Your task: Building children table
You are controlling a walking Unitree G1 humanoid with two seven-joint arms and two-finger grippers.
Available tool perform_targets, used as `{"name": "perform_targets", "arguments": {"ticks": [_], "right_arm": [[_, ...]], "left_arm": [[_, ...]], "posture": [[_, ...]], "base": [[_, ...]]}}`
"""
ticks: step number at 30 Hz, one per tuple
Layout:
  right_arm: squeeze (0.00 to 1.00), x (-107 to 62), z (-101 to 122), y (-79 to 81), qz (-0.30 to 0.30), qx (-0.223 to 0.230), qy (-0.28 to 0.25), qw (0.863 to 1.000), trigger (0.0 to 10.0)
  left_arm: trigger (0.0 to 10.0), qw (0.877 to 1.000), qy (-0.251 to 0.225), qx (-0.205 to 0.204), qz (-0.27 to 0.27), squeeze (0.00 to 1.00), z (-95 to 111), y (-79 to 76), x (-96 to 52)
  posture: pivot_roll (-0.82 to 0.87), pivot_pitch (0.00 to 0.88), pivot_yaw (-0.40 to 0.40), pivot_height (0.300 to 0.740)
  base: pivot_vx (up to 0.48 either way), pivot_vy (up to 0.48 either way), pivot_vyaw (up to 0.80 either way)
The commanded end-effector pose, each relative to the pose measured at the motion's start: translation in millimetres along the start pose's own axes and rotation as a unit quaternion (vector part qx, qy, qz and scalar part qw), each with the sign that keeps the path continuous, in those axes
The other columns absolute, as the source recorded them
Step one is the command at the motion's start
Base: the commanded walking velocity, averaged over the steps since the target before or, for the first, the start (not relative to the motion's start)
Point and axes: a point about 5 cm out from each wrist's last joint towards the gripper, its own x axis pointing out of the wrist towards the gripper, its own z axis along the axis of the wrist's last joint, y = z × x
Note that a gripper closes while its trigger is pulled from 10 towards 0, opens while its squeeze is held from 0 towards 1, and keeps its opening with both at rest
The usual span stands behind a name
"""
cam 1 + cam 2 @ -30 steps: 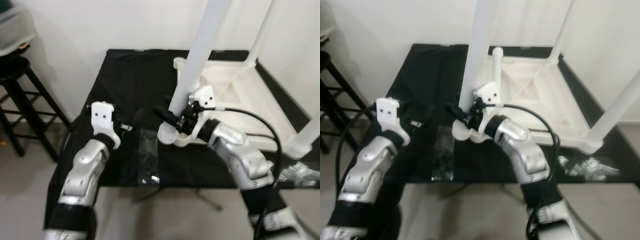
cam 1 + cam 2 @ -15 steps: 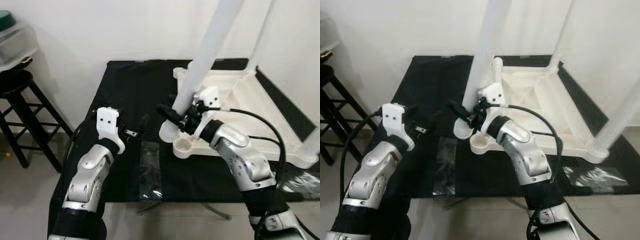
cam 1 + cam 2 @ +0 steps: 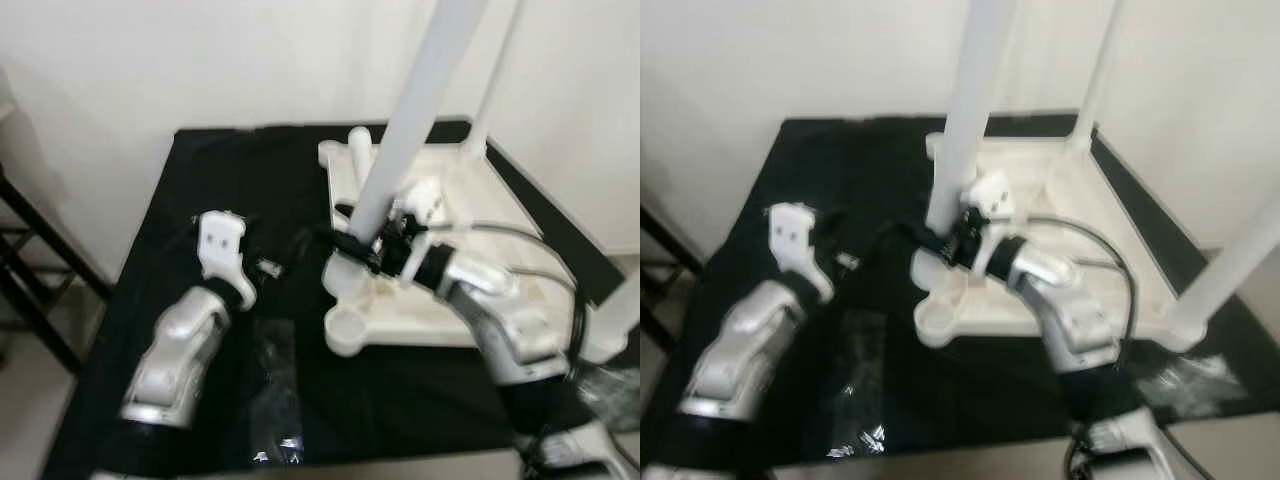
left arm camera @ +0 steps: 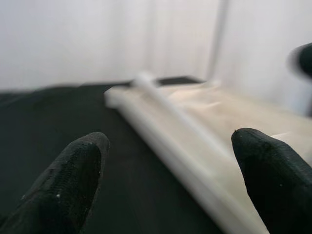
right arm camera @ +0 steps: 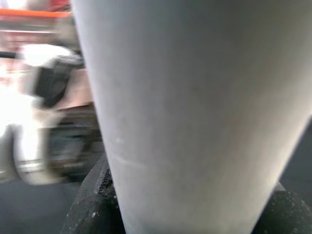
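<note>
An upturned white children's table [image 3: 400, 325] lies on a black cloth. My right gripper [image 3: 362, 240] is shut on a loose white table leg [image 3: 410, 120], which stands steeply tilted with its lower end over the table's near-left part. An empty round socket [image 3: 347, 326] sits at the near-left corner, in front of the leg's end. In the right wrist view the leg [image 5: 185, 107] sits between the black fingers [image 5: 92, 204]. My left gripper [image 3: 285, 255] hovers open over the cloth, left of the leg. Its fingers [image 4: 73, 170] hold nothing.
Two fitted legs stand up from the table, one at the back [image 3: 495, 70] and one at the right [image 3: 622, 310]. A clear plastic bag [image 3: 275, 370] lies on the cloth near the front. A black stool [image 3: 40, 290] stands at the left. A white wall is close behind.
The head camera has shifted. My right gripper has moved the leg's lower end from beside the near-left corner socket and carried it a little back over the table. The socket still shows empty.
</note>
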Motion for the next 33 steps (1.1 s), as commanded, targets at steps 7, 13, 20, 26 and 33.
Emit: {"name": "perform_targets", "arguments": {"ticks": [7, 13, 20, 26, 33], "right_arm": [[0.00, -13.1, 2.2, 12.5, 0.149, 0.012, 0.037, 0.988, 10.0], [0.00, -11.0, 4.3, 8.1, 0.165, 0.019, 0.041, 0.985, 10.0], [0.00, 5.3, 15.5, 0.1, 0.193, 0.026, 0.027, 0.981, 10.0], [0.00, 15.9, 29.2, 5.9, 0.261, 0.024, 0.020, 0.965, 10.0], [0.00, 26.2, 29.9, 21.1, 0.301, 0.020, 0.014, 0.953, 10.0]], "left_arm": [[10.0, 0.998, 0.034, 0.027, 0.045, 0.00, -8.2, 15.5, -13.3], [10.0, 0.996, 0.041, 0.042, 0.062, 0.00, -9.7, 20.7, -24.7], [10.0, 0.995, 0.050, 0.048, 0.070, 0.00, -12.4, 14.2, -43.3], [10.0, 0.994, 0.059, 0.041, 0.079, 0.00, -6.3, 11.6, -58.9], [10.0, 0.992, 0.068, 0.031, 0.103, 0.00, -6.4, 25.7, -70.3]], "posture": [[0.00, 0.122, -0.044, 0.740], [0.00, 0.158, -0.055, 0.740], [0.02, 0.248, -0.076, 0.740], [0.06, 0.309, -0.086, 0.740], [0.09, 0.320, -0.124, 0.740]], "base": [[0.000, -0.070, 0.00], [0.000, 0.000, 0.00], [0.000, 0.000, 0.00], [0.000, -0.228, 0.00], [0.000, -0.123, 0.00]]}}
